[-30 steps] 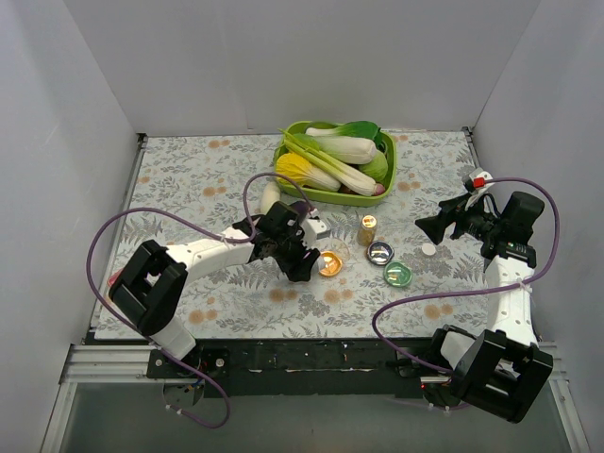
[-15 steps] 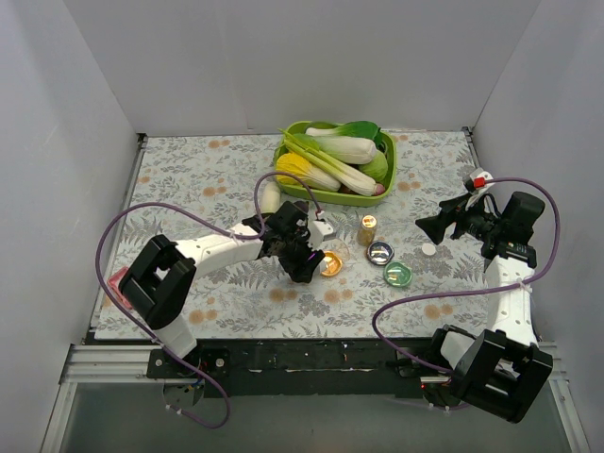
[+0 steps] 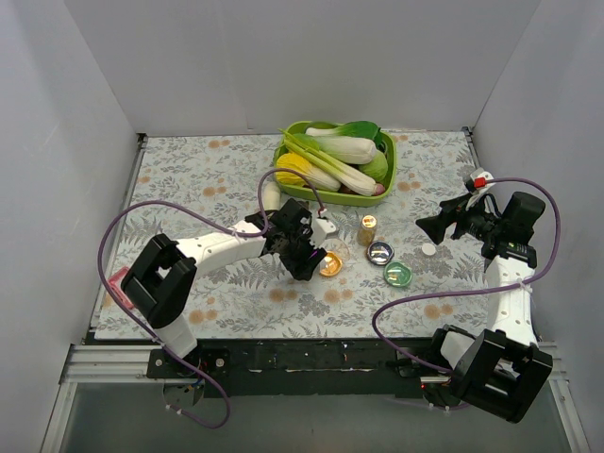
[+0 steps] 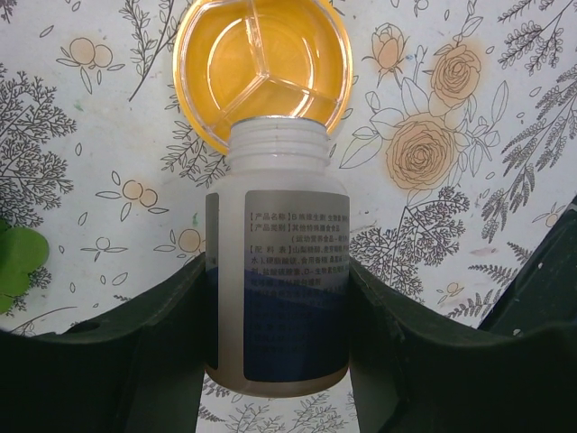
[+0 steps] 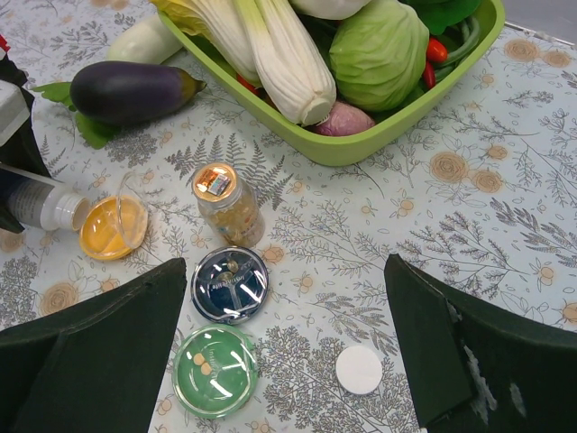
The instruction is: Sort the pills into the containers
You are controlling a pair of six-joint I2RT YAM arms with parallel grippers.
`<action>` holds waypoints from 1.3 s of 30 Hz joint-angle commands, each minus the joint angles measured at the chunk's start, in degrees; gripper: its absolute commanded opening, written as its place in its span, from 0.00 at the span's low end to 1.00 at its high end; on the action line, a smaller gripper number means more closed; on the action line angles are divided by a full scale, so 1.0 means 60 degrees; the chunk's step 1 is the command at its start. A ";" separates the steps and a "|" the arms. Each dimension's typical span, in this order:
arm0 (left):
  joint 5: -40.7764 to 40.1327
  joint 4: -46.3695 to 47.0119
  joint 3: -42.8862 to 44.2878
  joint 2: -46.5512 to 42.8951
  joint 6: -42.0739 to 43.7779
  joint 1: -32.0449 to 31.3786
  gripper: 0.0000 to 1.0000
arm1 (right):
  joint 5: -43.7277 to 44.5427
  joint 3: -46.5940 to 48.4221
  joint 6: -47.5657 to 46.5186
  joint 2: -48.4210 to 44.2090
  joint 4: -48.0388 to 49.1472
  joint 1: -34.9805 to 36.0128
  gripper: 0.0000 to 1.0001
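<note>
My left gripper (image 3: 304, 253) is shut on an open white pill bottle (image 4: 278, 253) with a grey and blue label, tipped so its mouth is over the orange dish (image 4: 261, 68). The orange dish (image 3: 329, 265) has three empty compartments. The dark blue dish (image 5: 229, 283) and the green dish (image 5: 214, 370) lie closed, each with a few pills inside. A small amber pill bottle (image 5: 225, 204) stands behind the blue dish. A white cap (image 5: 359, 369) lies on the cloth. My right gripper (image 5: 288, 347) is open and empty, held above the dishes and the cap.
A large lime-green tray (image 3: 389, 179) of vegetables stands at the back. An eggplant (image 5: 131, 91) and a white vegetable (image 3: 270, 195) lie left of it. A pink object (image 3: 116, 278) sits at the table's left edge. Grey walls close the sides and back.
My left gripper has turned a little in place with the white bottle, keeping its mouth over the orange dish. The right arm has not moved.
</note>
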 commanded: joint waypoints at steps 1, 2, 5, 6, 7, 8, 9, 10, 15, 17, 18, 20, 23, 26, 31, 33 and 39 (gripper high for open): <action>-0.0290 -0.0241 0.0474 0.0071 -0.0003 -0.0089 0.00 | -0.0140 -0.0012 0.0073 -0.0089 0.0294 -0.0062 0.98; -0.0291 -0.0270 0.0547 0.0086 0.0011 -0.0104 0.00 | -0.0111 -0.0012 0.0073 -0.0089 0.0294 -0.0062 0.98; -0.0408 -0.0387 0.0650 0.0145 0.0011 -0.0133 0.00 | -0.0126 -0.0012 0.0073 -0.0089 0.0294 -0.0062 0.98; -0.0437 -0.0431 0.0650 0.0174 0.0011 -0.0148 0.00 | -0.0111 -0.0027 0.0073 -0.0089 0.0294 -0.0062 0.98; -0.0452 -0.0446 0.0679 0.0189 0.0011 -0.0148 0.00 | -0.0111 -0.0012 0.0073 -0.0089 0.0294 -0.0062 0.98; -0.0481 -0.0460 0.0694 0.0218 0.0011 -0.0162 0.00 | -0.0111 -0.0012 0.0087 -0.0104 0.0294 -0.0062 0.98; -0.0539 -0.0519 0.0723 0.0233 -0.0003 -0.0177 0.00 | -0.0111 -0.0012 0.0073 -0.0089 0.0294 -0.0076 0.98; -0.0554 -0.0519 0.0738 0.0233 0.0011 -0.0177 0.00 | -0.0111 -0.0027 0.0073 -0.0089 0.0294 -0.0062 0.98; -0.0686 -0.0680 0.0870 0.0349 -0.0003 -0.0251 0.00 | -0.0111 -0.0027 0.0087 -0.0089 0.0294 -0.0076 0.98; -0.0730 -0.0695 0.0914 0.0350 -0.0018 -0.0280 0.00 | -0.0096 -0.0012 0.0087 -0.0089 0.0294 -0.0076 0.98; -0.0773 -0.0724 0.0943 0.0379 -0.0003 -0.0280 0.00 | -0.0111 -0.0012 0.0087 -0.0089 0.0294 -0.0076 0.98; -0.0788 -0.0754 0.1002 0.0379 -0.0018 -0.0294 0.00 | -0.0111 -0.0027 0.0087 -0.0089 0.0294 -0.0076 0.98; -0.0818 -0.0783 0.1002 0.0394 0.0011 -0.0294 0.00 | -0.0111 -0.0027 0.0087 -0.0089 0.0280 -0.0091 0.98; -0.0803 -0.0754 0.1016 0.0408 0.0011 -0.0294 0.00 | -0.0096 -0.0012 0.0087 -0.0089 0.0280 -0.0091 0.98; -0.0905 -0.0856 0.1133 0.0379 0.0011 -0.0338 0.00 | -0.0096 -0.0012 0.0087 -0.0089 0.0294 -0.0091 0.98; -0.0949 -0.0958 0.1236 0.0379 0.0055 -0.0368 0.00 | -0.0096 -0.0027 0.0087 -0.0075 0.0280 -0.0091 0.98; -0.0994 -0.1134 0.1382 0.0423 0.0099 -0.0426 0.00 | -0.0096 -0.0012 0.0087 -0.0075 0.0280 -0.0091 0.98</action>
